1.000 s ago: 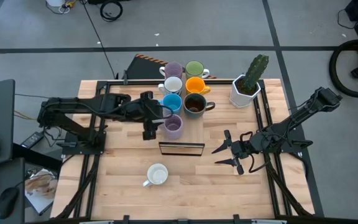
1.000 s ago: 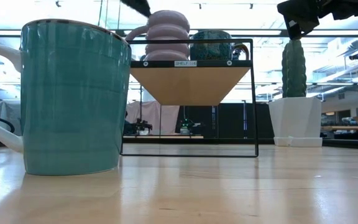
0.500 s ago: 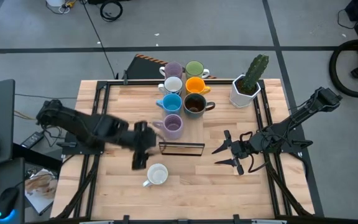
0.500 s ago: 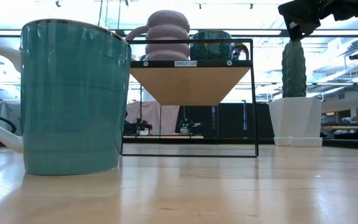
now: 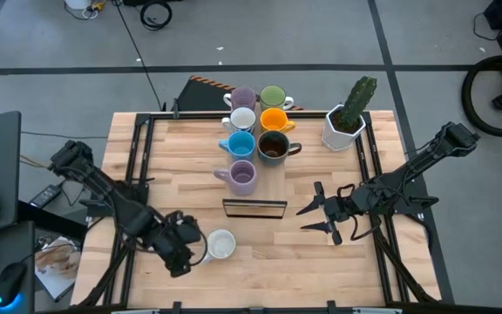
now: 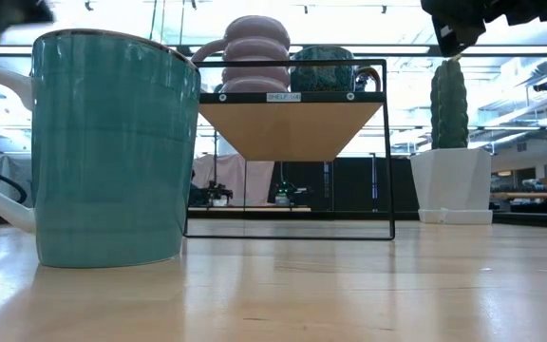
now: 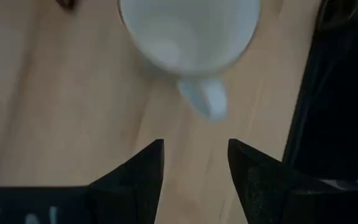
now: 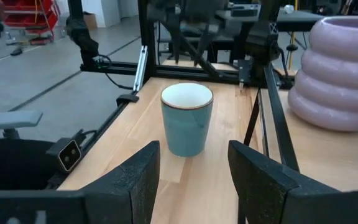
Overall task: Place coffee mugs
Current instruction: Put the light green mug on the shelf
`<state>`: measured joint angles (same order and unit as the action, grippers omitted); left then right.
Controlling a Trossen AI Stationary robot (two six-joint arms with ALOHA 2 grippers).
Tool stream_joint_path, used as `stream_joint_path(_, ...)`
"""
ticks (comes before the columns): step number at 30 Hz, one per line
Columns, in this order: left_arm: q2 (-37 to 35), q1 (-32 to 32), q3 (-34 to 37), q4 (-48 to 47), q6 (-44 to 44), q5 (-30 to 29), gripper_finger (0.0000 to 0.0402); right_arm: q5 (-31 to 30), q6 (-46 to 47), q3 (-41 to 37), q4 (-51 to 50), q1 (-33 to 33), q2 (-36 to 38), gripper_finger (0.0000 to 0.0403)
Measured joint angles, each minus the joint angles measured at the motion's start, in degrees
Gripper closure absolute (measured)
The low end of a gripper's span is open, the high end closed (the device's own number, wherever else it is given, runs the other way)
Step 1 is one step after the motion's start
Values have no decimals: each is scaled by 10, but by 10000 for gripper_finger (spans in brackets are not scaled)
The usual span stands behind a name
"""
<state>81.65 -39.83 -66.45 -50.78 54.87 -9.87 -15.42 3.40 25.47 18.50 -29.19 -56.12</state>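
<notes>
Left gripper (image 5: 190,249) sits low by the near-left table edge in my overhead, just beside the blue mug (image 5: 220,245); right gripper (image 5: 316,215) waits spread wide past the small shelf (image 5: 254,208). Level view: that blue mug (image 6: 107,152) looms, one lilac mug (image 6: 254,55) on the shelf. My left wrist shows parted fingers (image 7: 138,174), handle ahead of them, nothing gripped.

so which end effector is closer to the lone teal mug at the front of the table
Left. The left end effector sits right beside the teal mug, by its handle; the right end effector is farther off, across the table.
</notes>
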Motion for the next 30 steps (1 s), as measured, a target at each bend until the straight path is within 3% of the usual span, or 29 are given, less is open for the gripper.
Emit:
stream_joint_path(7, 0, -12, 125, 108, 66, 13, 219, -1, -34, 0, 30, 0, 0, 207)
stream_joint_path(12, 1, -13, 177, 237, 82, -25, 219, -6, -40, 0, 70, 0, -1, 207)
stream_joint_path(17, 25, -12, 186, 294, 50, -70, 219, -18, -43, 0, 102, 0, -40, 207)
stream_joint_path(30, 151, -11, 185, 538, -54, -54, 219, 37, 16, 75, 115, -2, -206, 207)
